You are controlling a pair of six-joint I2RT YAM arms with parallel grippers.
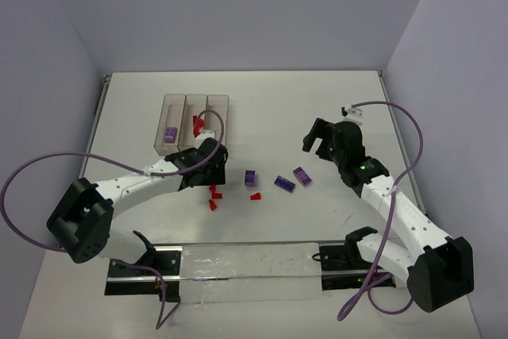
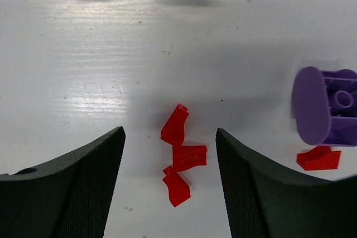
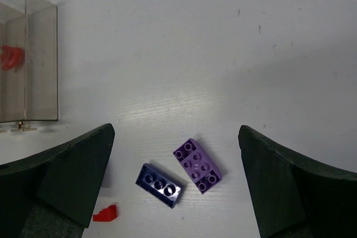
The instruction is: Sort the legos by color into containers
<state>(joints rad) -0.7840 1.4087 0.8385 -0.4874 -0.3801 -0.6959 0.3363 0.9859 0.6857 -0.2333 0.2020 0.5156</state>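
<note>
Two arms [image 1: 127, 184] stand at the bottom edge of the overhead view, their bases flanking a metal rail [image 1: 238, 263] wrapped in clear film along the near margin of the white tabletop [image 1: 317, 101]. Purple cables [image 1: 32, 172] loop from each arm. At mid-frame lie the loose legos: three red legos [image 2: 189, 157] clustered together, a fourth red wedge [image 1: 255, 195] apart to their right, and two purple legos [image 1: 285, 183] and a dark blue one in a loose row right of centre. Left tool [image 2: 169, 132]: released, fingers spread to either side of the red cluster, touching none of it; in its wrist view a tipped purple brick [image 2: 329, 107] lies on its side at the right edge, the fourth red wedge just below it. Right tool [image 3: 175, 129]: released, grasping nothing, right of the loose row; a purple and a dark blue lego lie between its fingers low in the wrist view. Beyond, upper left of centre, the containers [image 1: 196, 113] stand joined in a row; the left bin holds a purple block [image 1: 170, 134], the middle bin red pieces [image 1: 197, 125]. Faintly scuffed, the tabletop meets plain pale lilac-grey walls [image 1: 254, 13] on three sides.
</note>
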